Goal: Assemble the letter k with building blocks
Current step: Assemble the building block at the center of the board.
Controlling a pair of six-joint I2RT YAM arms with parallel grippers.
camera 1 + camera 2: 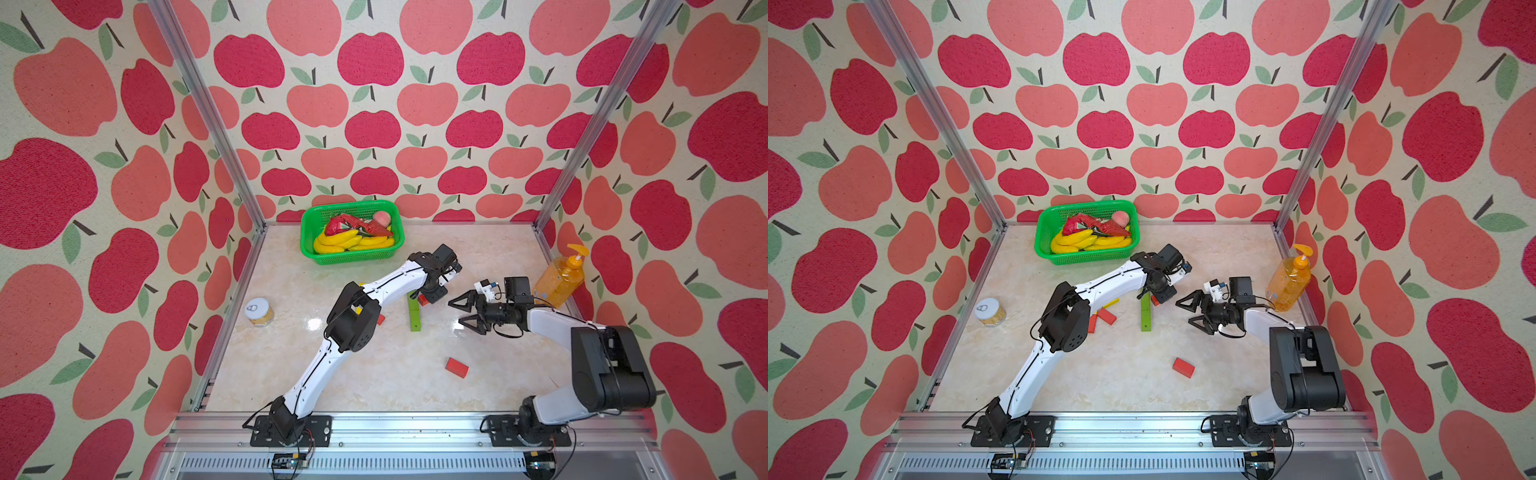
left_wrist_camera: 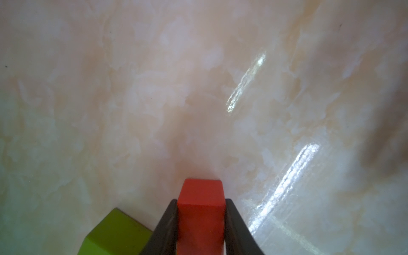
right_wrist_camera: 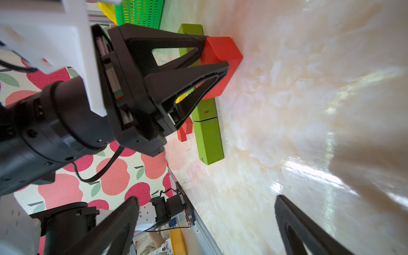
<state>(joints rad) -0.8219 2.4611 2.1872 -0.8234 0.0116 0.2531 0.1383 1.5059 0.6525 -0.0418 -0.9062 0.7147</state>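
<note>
my left gripper (image 2: 201, 202) pinches a red block (image 2: 199, 194) low mid-frame, just right of the green column (image 2: 114, 234); my right gripper (image 1: 464, 311) gapes empty

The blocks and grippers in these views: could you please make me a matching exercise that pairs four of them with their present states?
Column one:
1. left gripper
2. right gripper
3. green blocks
4. lone red block

Column two:
a. lies by itself, apart from the rest
b. open, holding nothing
c. laid end to end in a line
d. shut on a red block

Pairs: 1-d, 2-b, 3-c, 4-a.
</note>
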